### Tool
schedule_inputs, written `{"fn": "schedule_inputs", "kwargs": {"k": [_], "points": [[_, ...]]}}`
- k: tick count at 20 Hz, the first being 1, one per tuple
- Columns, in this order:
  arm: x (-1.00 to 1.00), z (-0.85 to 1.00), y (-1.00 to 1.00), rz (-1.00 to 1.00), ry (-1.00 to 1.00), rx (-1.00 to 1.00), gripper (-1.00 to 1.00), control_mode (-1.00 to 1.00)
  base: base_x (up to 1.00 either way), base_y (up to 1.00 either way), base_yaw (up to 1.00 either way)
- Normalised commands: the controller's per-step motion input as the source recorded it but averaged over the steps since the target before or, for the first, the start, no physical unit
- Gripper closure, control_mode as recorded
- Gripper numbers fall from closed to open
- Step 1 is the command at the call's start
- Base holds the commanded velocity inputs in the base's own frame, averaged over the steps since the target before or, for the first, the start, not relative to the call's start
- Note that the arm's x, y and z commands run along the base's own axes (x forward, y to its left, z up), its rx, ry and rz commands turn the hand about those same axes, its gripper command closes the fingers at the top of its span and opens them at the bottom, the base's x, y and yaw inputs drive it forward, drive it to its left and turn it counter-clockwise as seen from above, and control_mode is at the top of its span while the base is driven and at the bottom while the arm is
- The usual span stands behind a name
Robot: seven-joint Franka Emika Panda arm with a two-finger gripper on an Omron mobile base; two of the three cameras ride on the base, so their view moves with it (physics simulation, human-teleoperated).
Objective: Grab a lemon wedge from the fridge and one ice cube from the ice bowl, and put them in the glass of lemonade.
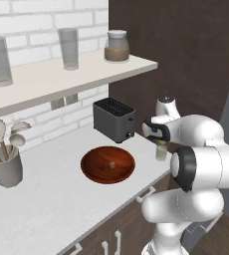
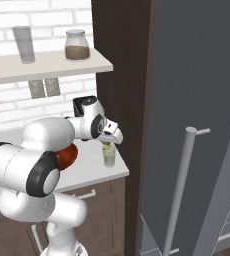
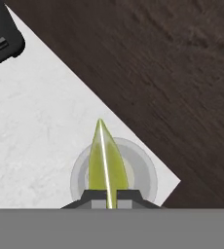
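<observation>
1. Left base view: I see the ice bowl (image 1: 108,165) on the white tabletop (image 1: 47,199), with the ice cube (image 1: 112,164) lying near its middle. A dark toaster (image 1: 114,119) stands at the bowl's 12 o'clock, and a grey utensil cup (image 1: 6,169) sits well off at its 9 o'clock. The glass of lemonade (image 1: 161,152) is at the bowl's 3 o'clock, near the tabletop's corner, partly hidden by my arm. The end effector (image 1: 162,142) hangs just above the glass. On the shelf (image 1: 61,79) stand two tall clear glasses (image 1: 68,48) and a jar (image 1: 117,47).

2. Right base view: I see the end effector (image 2: 107,145) pointing down directly over the glass of lemonade (image 2: 109,156), something yellow-green between its tips. The grey fridge (image 2: 197,100) with its long silver handle (image 2: 179,185) stands at the glass's 3 o'clock, beyond a dark brown cabinet panel (image 2: 119,90).

3. Hand view: I see the end effector (image 3: 107,197) pinched shut on the lemon wedge (image 3: 105,160), whose pointed end sticks out toward 12 o'clock. The round rim of the glass of lemonade (image 3: 140,170) shows right behind the wedge. A corner of the toaster (image 3: 2,41) sits at 10 o'clock.
</observation>
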Motion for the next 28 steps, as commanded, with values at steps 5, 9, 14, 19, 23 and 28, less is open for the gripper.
{"fn": "schedule_inputs", "kwargs": {"k": [5, 9, 14, 19, 23, 28], "points": [[0.00, 0.00, 0.00, 0.00, 0.00, 0.00, -1.00, -1.00, 0.00, 0.00, 0.00], [0.00, 0.00, 0.00, 0.00, 0.00, 0.00, -1.00, -1.00, 0.00, 0.00, 0.00], [-0.03, 0.00, 0.00, 0.00, 0.00, 0.00, -1.00, -1.00, 0.00, 0.00, 0.00], [-0.19, 0.05, 0.00, 0.00, 0.00, 0.00, -1.00, -1.00, 0.00, 0.00, 0.00], [-0.23, 0.12, 0.00, 0.00, 0.00, 0.02, -1.00, -1.00, 0.00, 0.00, 0.00], [-0.20, 0.23, -0.01, 0.00, 0.00, 0.04, -1.00, -1.00, 0.00, 0.00, 0.00]]}}
